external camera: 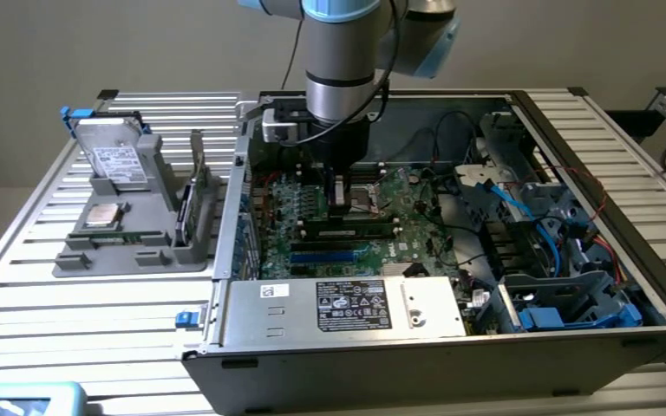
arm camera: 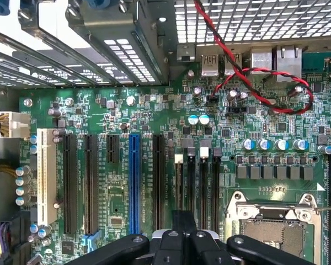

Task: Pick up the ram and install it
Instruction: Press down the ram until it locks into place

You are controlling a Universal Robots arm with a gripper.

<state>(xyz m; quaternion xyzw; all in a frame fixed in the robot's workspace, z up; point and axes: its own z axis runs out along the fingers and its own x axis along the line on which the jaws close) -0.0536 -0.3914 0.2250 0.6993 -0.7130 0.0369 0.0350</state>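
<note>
While hand (external camera: 336, 206) hovers pressed together over motherboard (external camera: 414, 232), ram (external camera: 345, 231) lies just beside it

We're looking at the desk (external camera: 32, 286), a pale metal top built of long ribbed slats running side to side, with black caps at its far corners. Sitting squarely on it, toward the exterior view's right, is the big open computer case (external camera: 426, 364), its side off and its dark front wall facing us. Just beside it, on the exterior view's left, rests a grey holder tray (external camera: 101, 251), touching the slats, with a silver drive (external camera: 117, 160) propped tilted at its far end and a small square chip (external camera: 103, 215) lying flat nearer the middle. Down at the near left corner, a light blue object (external camera: 21, 400) pokes into view.
</note>
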